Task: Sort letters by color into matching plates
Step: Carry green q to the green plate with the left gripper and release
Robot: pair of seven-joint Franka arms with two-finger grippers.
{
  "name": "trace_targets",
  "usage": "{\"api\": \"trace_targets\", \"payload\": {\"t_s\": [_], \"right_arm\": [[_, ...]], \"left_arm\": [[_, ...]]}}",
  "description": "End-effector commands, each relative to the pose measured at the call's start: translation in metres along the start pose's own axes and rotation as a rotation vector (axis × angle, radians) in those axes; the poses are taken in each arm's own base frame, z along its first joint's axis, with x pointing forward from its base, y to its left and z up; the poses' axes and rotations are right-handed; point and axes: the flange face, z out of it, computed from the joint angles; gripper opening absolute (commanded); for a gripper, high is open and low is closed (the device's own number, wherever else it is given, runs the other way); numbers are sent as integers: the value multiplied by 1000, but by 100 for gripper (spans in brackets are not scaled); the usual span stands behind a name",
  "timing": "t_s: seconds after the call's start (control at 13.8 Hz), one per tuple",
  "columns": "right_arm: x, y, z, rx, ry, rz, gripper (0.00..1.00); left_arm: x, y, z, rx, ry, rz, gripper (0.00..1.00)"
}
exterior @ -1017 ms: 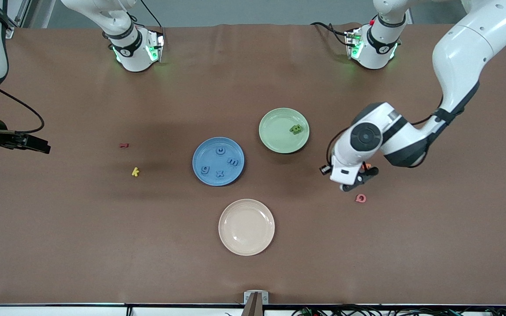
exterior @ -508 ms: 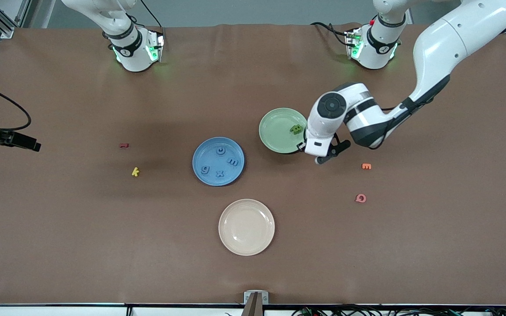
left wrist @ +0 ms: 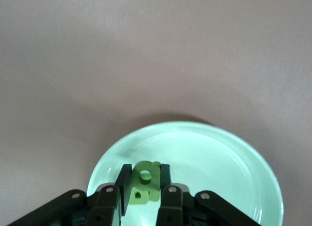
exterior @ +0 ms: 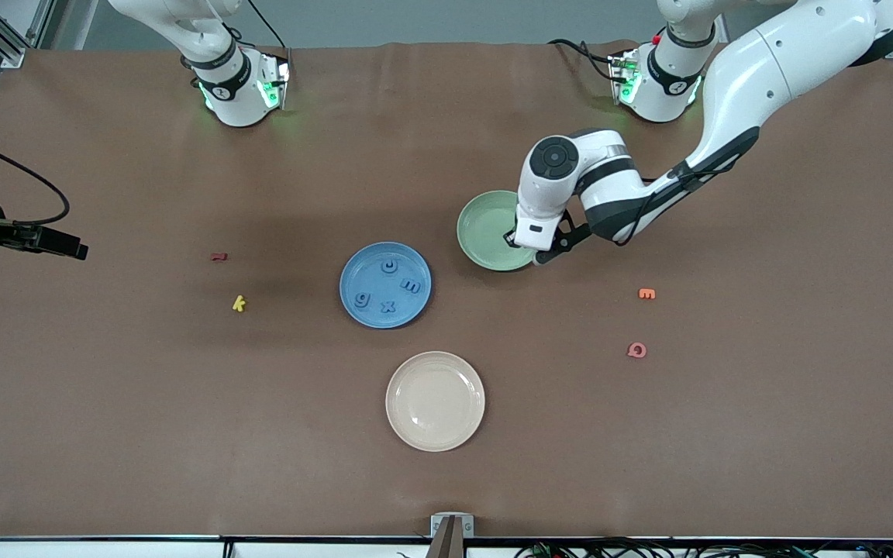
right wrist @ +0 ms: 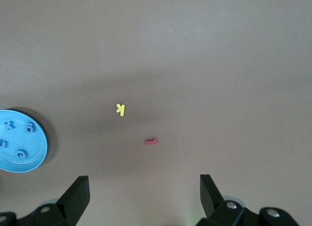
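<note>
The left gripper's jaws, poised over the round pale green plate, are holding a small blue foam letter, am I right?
Not quite: the left gripper, over the round pale green plate, holds a small green foam letter, not a blue one. The left wrist view shows it pinched between the jaws.

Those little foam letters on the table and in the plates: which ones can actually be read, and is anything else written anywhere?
"g", "x", "E" and "J", blue letters in the blue plate.
"k", the yellow letter on the table.
"E", the orange letter.
"Q", the pink letter.
Red letter: shape too small to read.
Green letter pinched in the left gripper over the green plate: unclear, has a round hole.
No labels or brands are readable elsewhere.
</note>
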Motion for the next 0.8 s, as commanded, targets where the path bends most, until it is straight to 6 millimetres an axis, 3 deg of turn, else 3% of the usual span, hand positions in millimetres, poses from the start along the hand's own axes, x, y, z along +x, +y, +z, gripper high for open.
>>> {"api": "trace_targets", "payload": {"t_s": [0.0,0.73], "right_arm": [[-30,3,-8,20,24,6,100],[-90,11,-61,34,104,-4,100]], "left_arm": [[-13,-9,5,5,12,5,0],[-31,-11,12,12,-2,36,2]]}}
